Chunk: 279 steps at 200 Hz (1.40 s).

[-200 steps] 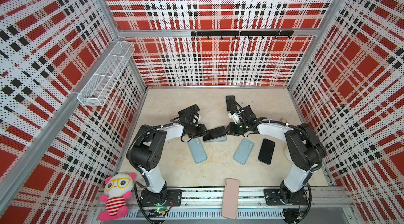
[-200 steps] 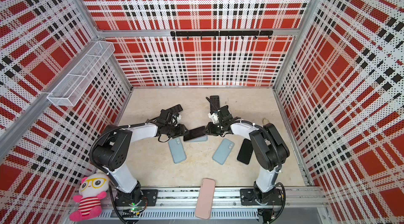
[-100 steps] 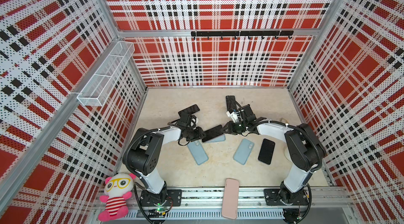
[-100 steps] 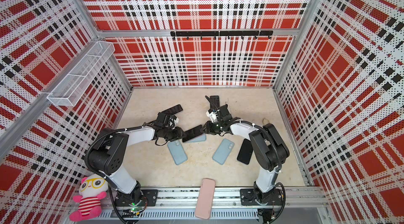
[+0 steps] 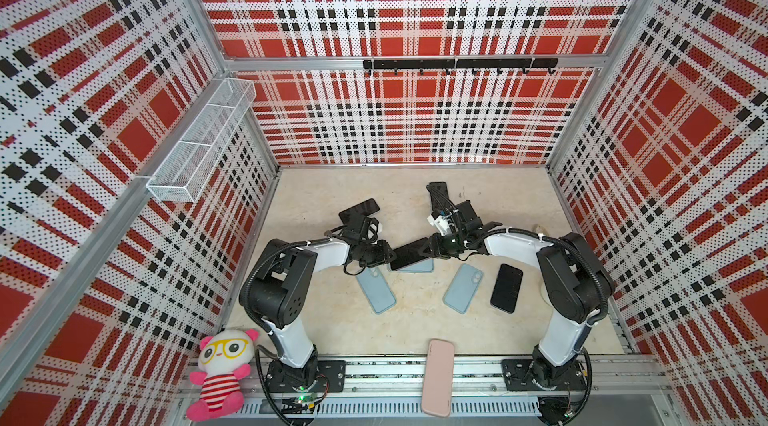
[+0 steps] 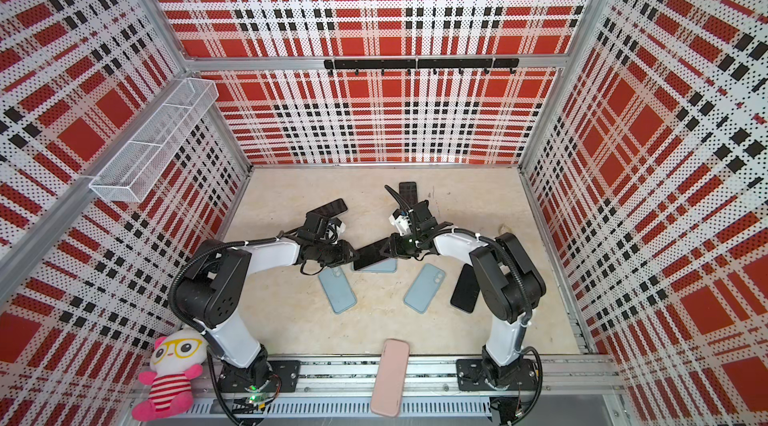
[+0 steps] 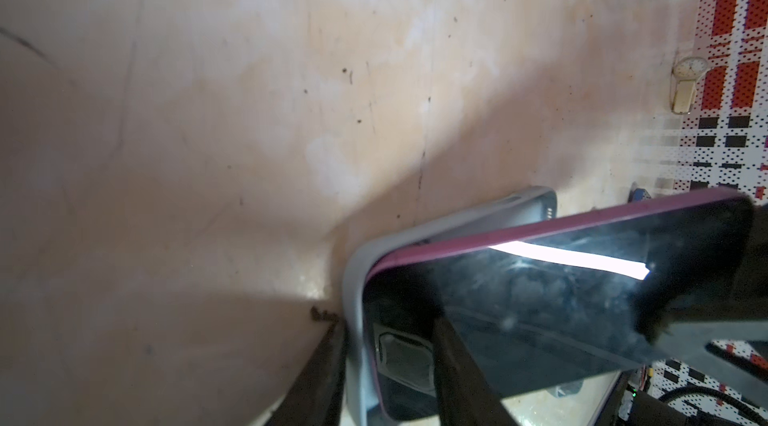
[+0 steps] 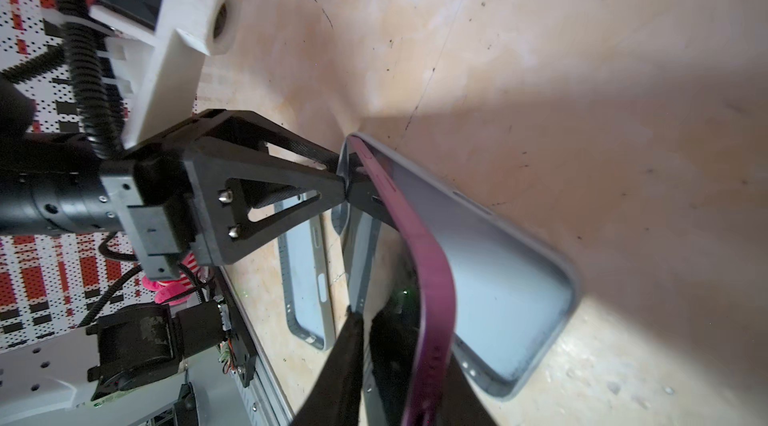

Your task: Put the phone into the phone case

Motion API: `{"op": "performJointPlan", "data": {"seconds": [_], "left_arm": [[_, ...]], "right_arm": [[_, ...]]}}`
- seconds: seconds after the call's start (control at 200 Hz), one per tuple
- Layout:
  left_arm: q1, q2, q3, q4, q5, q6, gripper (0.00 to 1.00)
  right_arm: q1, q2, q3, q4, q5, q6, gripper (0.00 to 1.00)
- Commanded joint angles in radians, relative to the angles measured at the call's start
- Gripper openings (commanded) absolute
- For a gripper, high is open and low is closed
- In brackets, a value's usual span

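The phone point(image 5: 409, 252), black-screened with a purple rim point(image 8: 432, 262), is tilted over a light blue-grey phone case point(image 5: 417, 268) lying on the table in both top views. Its lower end sits inside the case's end wall point(image 7: 353, 286); the other end is raised. My right gripper point(image 8: 399, 332) is shut on the raised end of the phone point(image 6: 370, 254). My left gripper point(image 7: 384, 328) straddles the opposite end, one finger outside the case wall and one over the screen, closed on the phone case point(image 8: 511, 278). The two grippers point(image 5: 388, 255) point(image 5: 428, 251) face each other.
Two more light blue cases point(image 5: 376, 289) point(image 5: 463, 287) and a black phone point(image 5: 506, 287) lie just in front. Other black phones point(image 5: 359, 208) point(image 5: 437, 189) lie behind the arms. A pink case point(image 5: 437, 376) rests on the front rail, a plush toy point(image 5: 220, 374) front left.
My left gripper has shifted in towards the phone's lower end and narrowed its jaws on the case. The right gripper and the tilted phone have barely moved.
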Motion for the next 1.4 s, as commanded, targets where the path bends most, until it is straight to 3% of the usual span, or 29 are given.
{"op": "performJointPlan", "data": {"seconds": [0.0,0.115,0.426,0.832,1.052,1.393], "left_arm": [[-0.024,0.017,-0.023,-0.037,0.007,-0.012,0.42],[-0.029,-0.006,-0.037,-0.024,0.006,-0.033,0.51],[-0.041,-0.043,-0.102,0.063,0.010,-0.108,0.49],[-0.072,-0.103,-0.162,0.159,-0.019,-0.194,0.48],[-0.063,-0.082,-0.161,0.183,0.000,-0.191,0.47],[-0.055,-0.107,-0.157,0.219,0.007,-0.203,0.49]], "right_arm": [[0.014,-0.004,-0.008,-0.017,0.016,-0.022,0.28],[0.015,-0.022,-0.015,-0.035,0.040,-0.002,0.28],[0.015,-0.049,-0.051,-0.086,0.113,0.093,0.29],[0.016,-0.059,-0.079,-0.078,0.060,0.171,0.24],[0.026,-0.107,-0.134,0.092,-0.040,0.238,0.24],[0.046,-0.159,-0.120,0.102,-0.015,0.240,0.18]]}}
